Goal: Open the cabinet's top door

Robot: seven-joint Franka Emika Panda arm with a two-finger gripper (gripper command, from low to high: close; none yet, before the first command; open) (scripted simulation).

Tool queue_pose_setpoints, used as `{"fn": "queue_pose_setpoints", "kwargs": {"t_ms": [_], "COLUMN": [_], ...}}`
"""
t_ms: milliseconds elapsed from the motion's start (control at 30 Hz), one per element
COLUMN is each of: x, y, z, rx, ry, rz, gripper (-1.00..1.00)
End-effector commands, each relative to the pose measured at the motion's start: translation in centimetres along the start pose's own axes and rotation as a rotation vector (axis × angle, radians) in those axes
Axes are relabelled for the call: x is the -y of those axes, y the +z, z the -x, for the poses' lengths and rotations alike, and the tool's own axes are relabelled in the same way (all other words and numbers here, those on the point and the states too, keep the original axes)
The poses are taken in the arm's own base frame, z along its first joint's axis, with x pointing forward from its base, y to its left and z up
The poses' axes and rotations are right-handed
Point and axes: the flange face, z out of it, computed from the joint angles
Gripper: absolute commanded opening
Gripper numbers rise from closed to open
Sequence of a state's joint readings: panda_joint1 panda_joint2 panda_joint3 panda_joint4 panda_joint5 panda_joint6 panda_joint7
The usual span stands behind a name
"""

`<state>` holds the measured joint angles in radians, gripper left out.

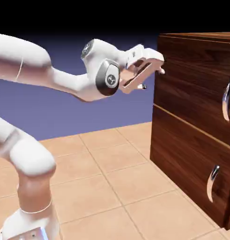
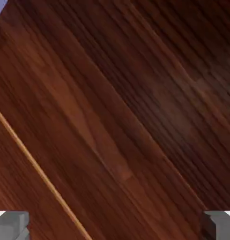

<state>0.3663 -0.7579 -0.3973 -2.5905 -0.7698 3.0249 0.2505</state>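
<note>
The cabinet (image 1: 205, 35) is a large dark wood-grain box on the exterior view's right. Its top door (image 1: 194, 89) carries a curved silver handle (image 1: 226, 100) near the picture's right edge. My gripper (image 1: 152, 78) hovers close to the top door's left edge, well left of that handle, touching nothing. It is open, and nothing sits between the fingers. In the hand view the top door (image 2: 135, 103) fills the picture with wood grain. The two grey fingertips (image 2: 11, 226) stand far apart at the bottom corners, and no handle shows there.
The lower panel (image 1: 182, 159) has its own silver handle (image 1: 212, 183). A thin light seam (image 2: 37, 168) between the two panels crosses the hand view's lower left. A tan tiled floor (image 1: 102, 178) lies below the arm.
</note>
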Motion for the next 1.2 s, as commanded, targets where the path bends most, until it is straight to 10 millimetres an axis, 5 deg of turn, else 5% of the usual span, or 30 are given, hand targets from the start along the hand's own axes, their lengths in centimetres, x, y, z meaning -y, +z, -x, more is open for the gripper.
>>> {"fn": "queue_pose_setpoints", "kwargs": {"t_ms": [0, 300, 600, 867, 1167], "x": [-0.4, -4.6, -9.9, -14.5, -18.6], "y": [-0.4, -3.3, -3.6, -1.0, 4.9], "z": [-0.4, -2.5, -1.8, 1.1, 6.6], "rx": [-0.02, -0.166, -0.235, -0.222, -0.136], "ry": [-0.055, -0.527, -0.967, -1.343, -1.769], "rz": [0.003, 0.082, 0.216, 0.343, 0.447], "gripper": [1.0, 1.0, 1.0, 1.0, 1.0]}}
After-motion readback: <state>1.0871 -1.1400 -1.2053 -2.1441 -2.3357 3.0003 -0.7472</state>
